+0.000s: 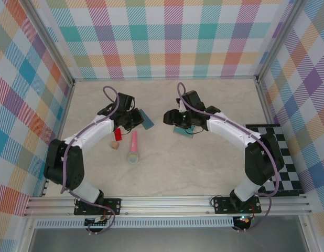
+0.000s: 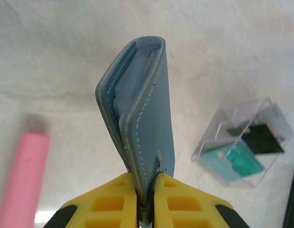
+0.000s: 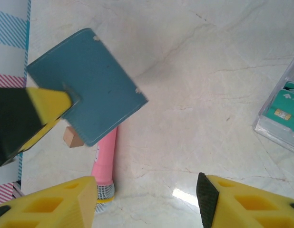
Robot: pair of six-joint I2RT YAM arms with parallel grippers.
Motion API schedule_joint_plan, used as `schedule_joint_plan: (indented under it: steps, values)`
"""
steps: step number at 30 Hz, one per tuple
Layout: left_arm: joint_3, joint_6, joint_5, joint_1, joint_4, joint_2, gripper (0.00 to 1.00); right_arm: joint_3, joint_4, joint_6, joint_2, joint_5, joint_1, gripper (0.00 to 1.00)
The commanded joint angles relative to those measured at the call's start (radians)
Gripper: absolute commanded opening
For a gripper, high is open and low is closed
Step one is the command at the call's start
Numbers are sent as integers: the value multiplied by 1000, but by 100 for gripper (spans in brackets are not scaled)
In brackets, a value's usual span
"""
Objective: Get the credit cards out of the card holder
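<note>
The card holder (image 2: 137, 109), a dark teal-blue folding wallet, hangs folded and edge-on above the table. My left gripper (image 2: 146, 185) is shut on its lower edge. From the right wrist view its flat blue face (image 3: 85, 88) shows, pinched by a yellow left finger (image 3: 47, 102). The credit cards (image 2: 240, 149), teal and black, lie in a clear plastic case on the table to the right of the wallet; they also show at the frame edge (image 3: 284, 111) and under the right arm (image 1: 183, 130). My right gripper (image 3: 147, 202) stands open and empty, facing the wallet (image 1: 147, 119).
A pink stick with a mesh tip (image 1: 133, 147) lies on the table below the wallet, with a small wooden block (image 1: 115, 146) and a red piece (image 1: 118, 134) beside it. A black-and-white checkerboard (image 1: 280, 157) lies at the right edge. Patterned walls enclose the table.
</note>
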Motion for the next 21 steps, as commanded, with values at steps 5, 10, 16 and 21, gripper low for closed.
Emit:
schedule_joint_plan:
  steps: [5,10,16,21]
  values:
    - [113,214,-266,-138,-480,-20,0,-73,-32,-9,-59,55,-7,59]
    - [183,182,-459,-242,-619,18,0,-137,-88,36,-132,286,-6,59]
    - [253,125,-535,-355,-666,127,0,-269,-93,111,-264,562,-7,57]
    - [340,88,-529,-435,-691,281,0,-332,-86,136,-329,616,-7,57]
